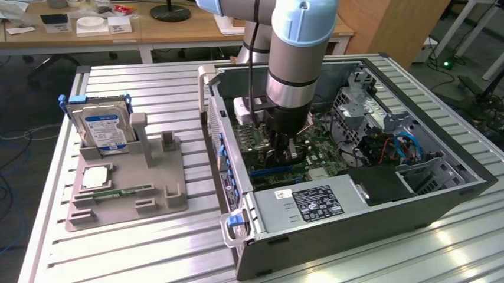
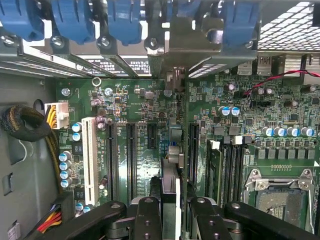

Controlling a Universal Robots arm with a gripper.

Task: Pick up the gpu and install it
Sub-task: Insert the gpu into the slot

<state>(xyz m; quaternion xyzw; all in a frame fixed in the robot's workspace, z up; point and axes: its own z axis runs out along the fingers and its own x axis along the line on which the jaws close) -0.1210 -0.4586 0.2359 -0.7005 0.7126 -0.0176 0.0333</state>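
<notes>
Exterior view first, from its left: the grey tray [image 1: 126, 200] lies at nine o'clock from the computer case [image 1: 378, 206], well apart from the arm; on it the hard drive [image 1: 106, 131] stands upright and the memory stick [image 1: 118, 193] lies flat; I see no dark card on it; moving right, the arm drops straight into the open case and the gripper [image 1: 281, 150] hangs low over the motherboard [image 2: 145, 100], about the case's centre; the power supply [image 1: 311, 203] sits at six o'clock from it and the drive cage [image 1: 370, 112] at two o'clock, both near but apart

In the wrist view the black fingers [image 2: 148, 215] are clamped on the gpu [image 2: 170, 195], seen edge-on as a thin upright card running away toward the row of blue clips [image 2: 122, 20] at the case's rear wall; it hangs over the board between the long black slots [image 2: 131, 155] and the memory slots [image 2: 227, 170]; whether its lower edge has met a slot I cannot tell

So I judge the pick done and the installing in hand; seating calls for the card's edge to lie true along one slot and its bracket end to meet the rear opening, with a straight push down

Room is tight: slot walls lie close on either side, capacitors stand near, the cable bundle [image 2: 25, 125] keeps well off, and the CPU socket [image 2: 277, 200] lies clear beyond the memory slots
</notes>
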